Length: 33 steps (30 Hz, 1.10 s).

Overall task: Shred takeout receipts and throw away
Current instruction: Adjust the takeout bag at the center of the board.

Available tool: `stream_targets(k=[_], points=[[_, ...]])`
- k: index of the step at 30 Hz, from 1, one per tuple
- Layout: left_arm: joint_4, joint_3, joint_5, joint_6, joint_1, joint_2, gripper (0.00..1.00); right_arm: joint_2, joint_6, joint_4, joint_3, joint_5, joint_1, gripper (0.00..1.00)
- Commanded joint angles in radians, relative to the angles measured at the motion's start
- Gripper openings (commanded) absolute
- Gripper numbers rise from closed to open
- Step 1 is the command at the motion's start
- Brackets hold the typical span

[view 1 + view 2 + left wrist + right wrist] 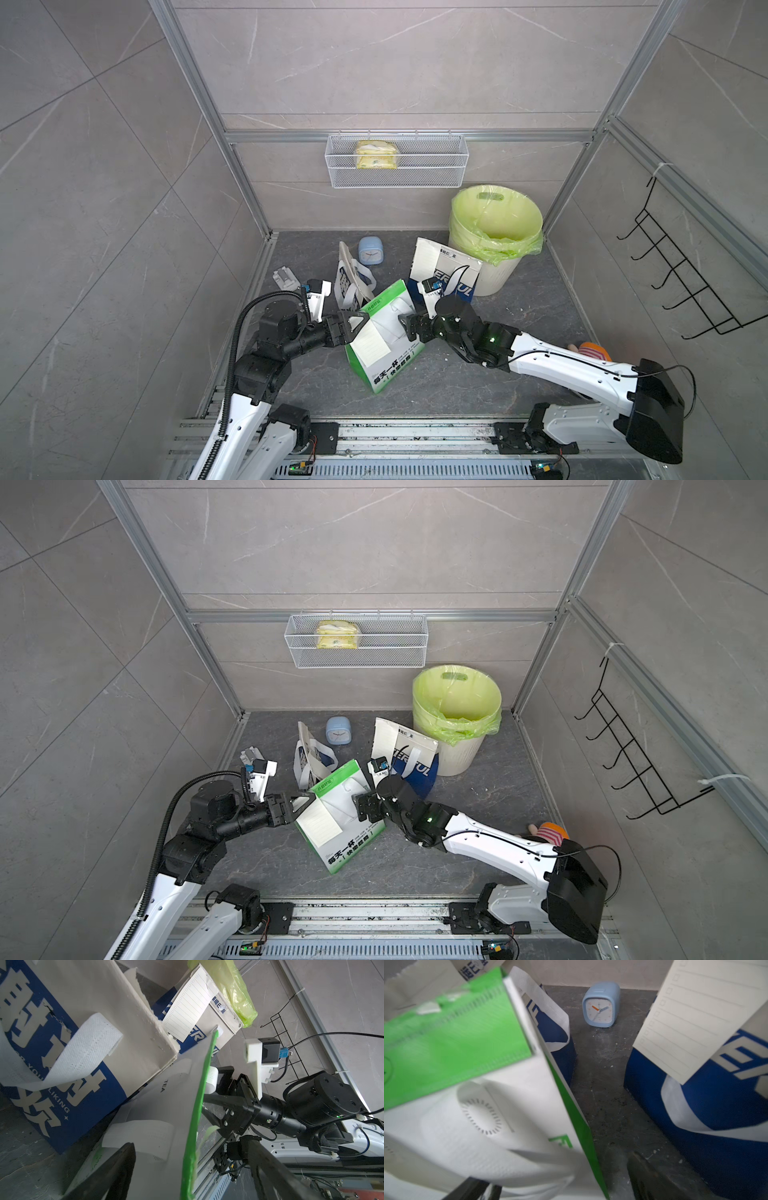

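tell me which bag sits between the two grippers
The green-and-white bag, between the left gripper and right gripper; both blue-and-white bags stand farther back.

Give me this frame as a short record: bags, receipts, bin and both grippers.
centre: green-and-white bag, tilted, receipt on its upper face
back right: blue-and-white bag with second receipt at its top, beside bin
left gripper: jaws open, astride the green-and-white bag's edge
right gripper: jaws open at that bag's opposite side
bin: upright, green liner
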Motion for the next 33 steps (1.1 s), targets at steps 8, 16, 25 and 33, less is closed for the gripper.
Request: stream_targets(k=[8,16,25,33], points=[[0.119,0.074,-0.143,0.009,-0.272,0.124,0.86,0.028,-0.035,0.062,0.042,0.039,-0.093,0.92],[-0.103,0.287,-0.340,0.073,-0.367,0.282,0.85,-0.056,-0.010,0.043,-0.064,0.032,-0.092,0.93],[-0.260,0.515,-0.511,0.038,-0.478,0.492,0.78,-0.096,0.007,0.036,-0.089,0.015,-0.092,0.93],[-0.424,0.677,-0.720,0.049,-0.566,0.656,0.75,-0.115,0.015,0.032,-0.093,0.004,-0.091,0.93]])
